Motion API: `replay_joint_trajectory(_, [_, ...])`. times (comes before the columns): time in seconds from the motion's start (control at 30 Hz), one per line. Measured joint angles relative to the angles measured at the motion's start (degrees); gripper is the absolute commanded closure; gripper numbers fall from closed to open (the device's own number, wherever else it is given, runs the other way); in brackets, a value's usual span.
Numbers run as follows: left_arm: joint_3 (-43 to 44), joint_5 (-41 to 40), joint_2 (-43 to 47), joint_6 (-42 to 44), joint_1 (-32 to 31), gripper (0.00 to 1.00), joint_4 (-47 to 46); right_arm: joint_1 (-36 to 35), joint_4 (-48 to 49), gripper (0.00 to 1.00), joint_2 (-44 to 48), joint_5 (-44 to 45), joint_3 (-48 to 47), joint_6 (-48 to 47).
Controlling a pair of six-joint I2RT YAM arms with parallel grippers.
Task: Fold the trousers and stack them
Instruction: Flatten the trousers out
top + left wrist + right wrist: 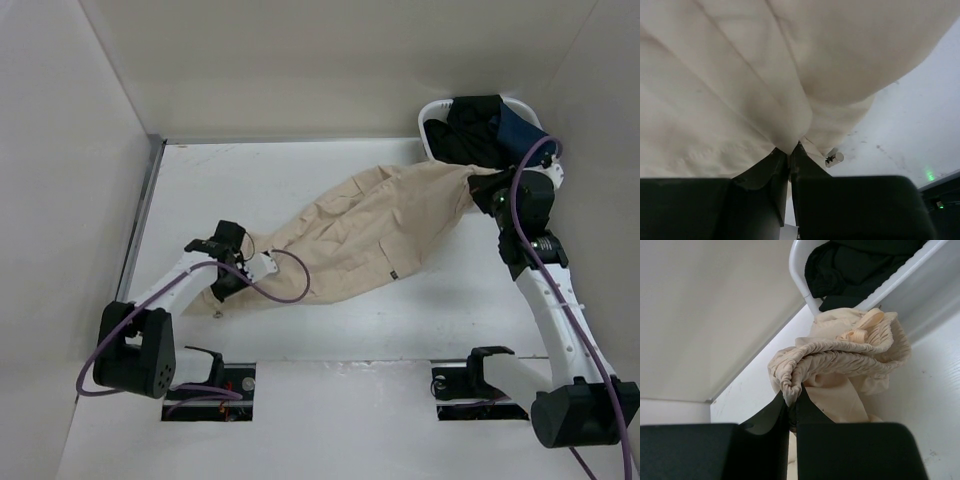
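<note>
The beige trousers [370,230] lie stretched diagonally across the table, from lower left to upper right, with a small dark label near their lower edge. My left gripper [243,268] is shut on the leg end; the wrist view shows cloth [740,75] pinched between the fingers [765,175]. My right gripper [487,193] is shut on the gathered elastic waistband [840,360] at the upper right, next to the basket. Only the waistband end is lifted, well above the table.
A white basket [432,112] with black and navy garments [480,130] stands in the back right corner, also seen in the right wrist view [800,270]. White walls enclose the table on the left, back and right. A small white cylinder [836,158] lies on the table by the left fingers.
</note>
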State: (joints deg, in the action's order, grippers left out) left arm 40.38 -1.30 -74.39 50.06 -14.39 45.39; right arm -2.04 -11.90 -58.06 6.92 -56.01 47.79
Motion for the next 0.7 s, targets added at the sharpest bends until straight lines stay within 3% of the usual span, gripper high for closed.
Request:
replay_joint_trajectory(0.17, [7.67,-0.2,-0.02,-0.24,4.26,0.95,-2.73,0.52,0.11,0.99,0.46,-0.04,0.87,-0.02])
replay_joint_trajectory(0.33, [23.82,0.2,-4.09,-1.18,9.77,0.9,-10.19,0.52,0.42,0.99,0.55,-0.07,2.1,-0.46])
replay_joint_trajectory(0.4, [29.97,-0.02,-8.31,-1.09,12.15,0.76,-14.08,0.52,0.37,0.99,0.63,-0.07,2.67,-0.66])
replay_joint_trajectory(0.47, [36.44,-1.29,-14.8,-1.14,14.82,0.51,-17.92,0.48,0.44,0.99,0.63,-0.07,3.37,-0.7])
replay_joint_trajectory(0.53, [42.34,-3.37,-22.03,-1.29,17.66,0.33,-21.38,0.39,0.42,0.99,0.61,-0.07,3.98,-0.7])
replay_joint_trajectory(0.63, [44.37,-4.31,-27.65,-0.44,22.56,0.23,-24.11,-0.15,0.31,0.99,0.61,-0.07,4.5,-0.74])
replay_joint_trajectory(0.7, [39.95,-2.91,-25.29,2.43,25.55,0.19,-23.19,-0.55,0.37,0.99,0.68,-0.07,4.5,-0.98])
